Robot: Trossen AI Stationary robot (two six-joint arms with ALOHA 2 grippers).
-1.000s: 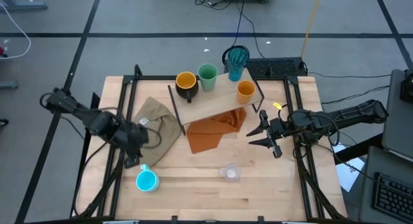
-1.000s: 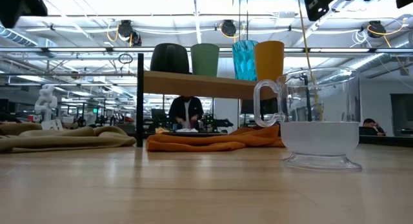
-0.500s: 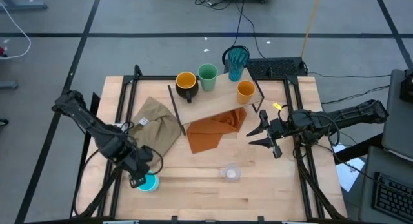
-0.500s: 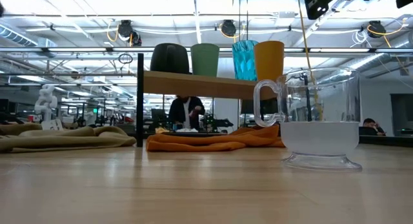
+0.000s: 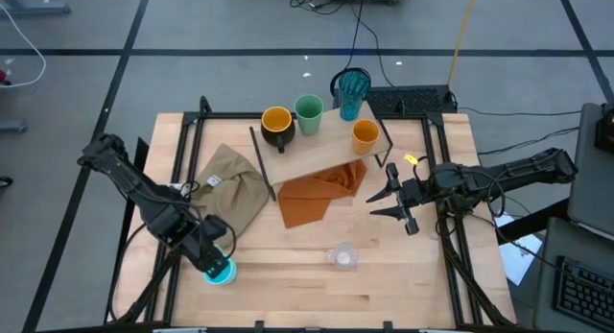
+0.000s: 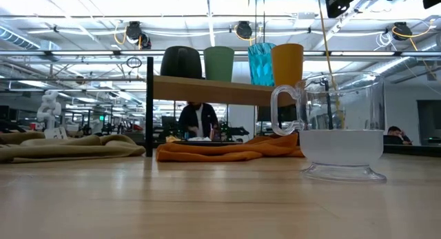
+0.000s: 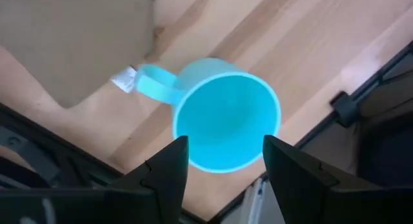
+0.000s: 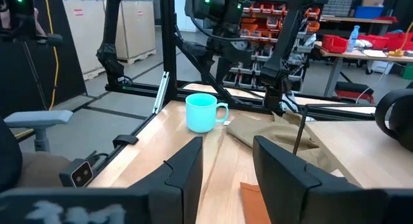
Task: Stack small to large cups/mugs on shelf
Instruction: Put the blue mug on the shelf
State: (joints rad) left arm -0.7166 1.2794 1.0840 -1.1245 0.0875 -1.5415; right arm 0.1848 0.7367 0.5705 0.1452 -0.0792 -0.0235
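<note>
At the table's 7 o'clock, the left gripper (image 5: pixel 215 263) hangs spread above the upright bright blue mug (image 7: pixel 226 114), while the right gripper (image 5: pixel 391 201), spread and empty, waits at 3 o'clock beside the shelf (image 5: pixel 321 153).

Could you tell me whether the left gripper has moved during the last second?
Yes. The left gripper has travelled from beside the tan cloth toward the table's near edge, over the blue mug.

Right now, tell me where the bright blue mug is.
In the high view the bright blue mug stands upright on the tabletop's front left, near the tan cloth, directly under the left claw, whose open fingers are still above its rim.
</note>
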